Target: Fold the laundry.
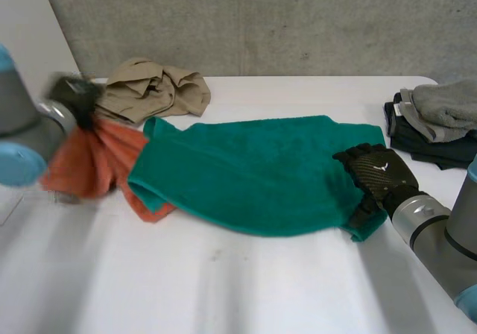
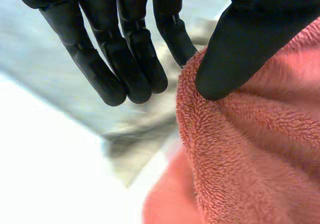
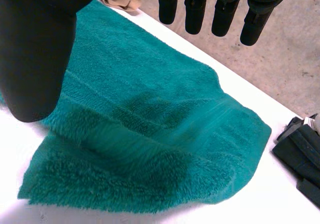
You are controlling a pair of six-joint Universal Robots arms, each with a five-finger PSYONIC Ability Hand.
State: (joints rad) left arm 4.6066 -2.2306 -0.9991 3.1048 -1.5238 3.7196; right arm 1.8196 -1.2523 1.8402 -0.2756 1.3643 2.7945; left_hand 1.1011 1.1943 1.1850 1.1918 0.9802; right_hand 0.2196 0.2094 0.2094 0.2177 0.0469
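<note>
Your left hand point(image 2: 250, 34) pinches the orange towel point(image 2: 250, 149) by its edge. Your right hand point(image 1: 376, 174) hangs open-fingered over the green towel point(image 1: 253, 174): pin it, then pull slowly.

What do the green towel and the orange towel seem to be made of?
Green towel: probably cotton terry, matte; a fuzzy looped pile shows along its edge. Orange towel: probably the same terry, matte; dense small loops show close up.
</note>
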